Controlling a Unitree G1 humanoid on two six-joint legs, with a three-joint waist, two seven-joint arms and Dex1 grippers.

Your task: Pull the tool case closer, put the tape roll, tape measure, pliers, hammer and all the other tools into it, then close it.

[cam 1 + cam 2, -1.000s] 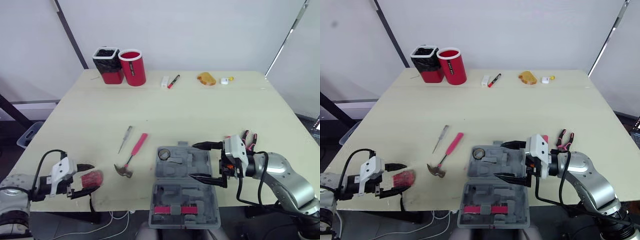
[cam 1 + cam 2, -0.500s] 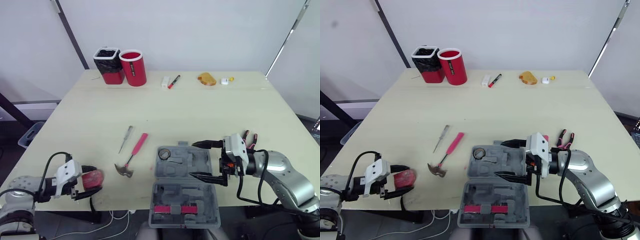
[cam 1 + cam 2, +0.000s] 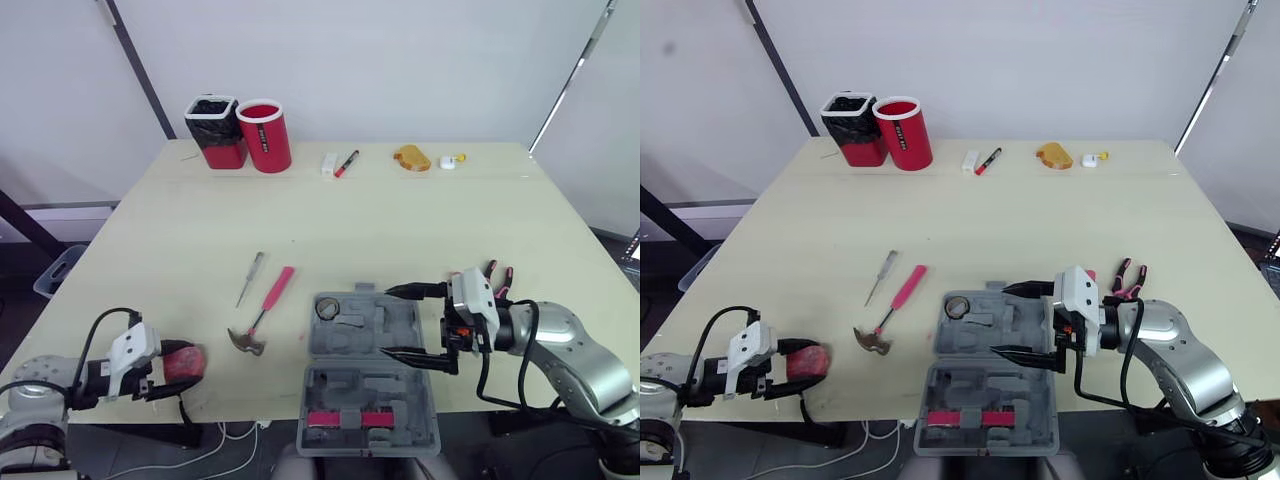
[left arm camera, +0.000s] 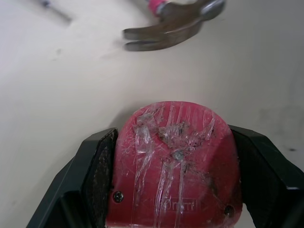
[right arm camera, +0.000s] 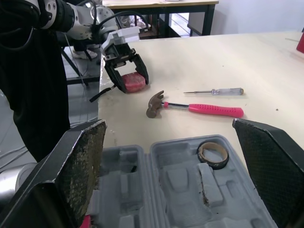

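The red tape measure (image 3: 184, 362) lies at the table's near left edge. My left gripper (image 3: 172, 362) is shut on it, and its fingers (image 4: 99, 176) press both sides of the tape measure (image 4: 173, 161). The grey tool case (image 3: 365, 385) lies open at the near edge, with the tape roll (image 3: 329, 309) in its far left pocket. My right gripper (image 3: 388, 321) hovers open over the case's right side. The pink-handled hammer (image 3: 264, 312) and a screwdriver (image 3: 250, 278) lie left of the case. Pliers (image 3: 498, 275) lie behind my right arm.
A red cup (image 3: 265, 135) and a black-lined red bin (image 3: 215, 130) stand at the back left. A marker (image 3: 346, 163), a white block (image 3: 329, 164), an orange object (image 3: 412, 157) and a small white item (image 3: 449, 161) lie along the far edge.
My left gripper's fingers have drawn in onto the tape measure and shifted slightly toward the near edge. The right gripper has barely moved.
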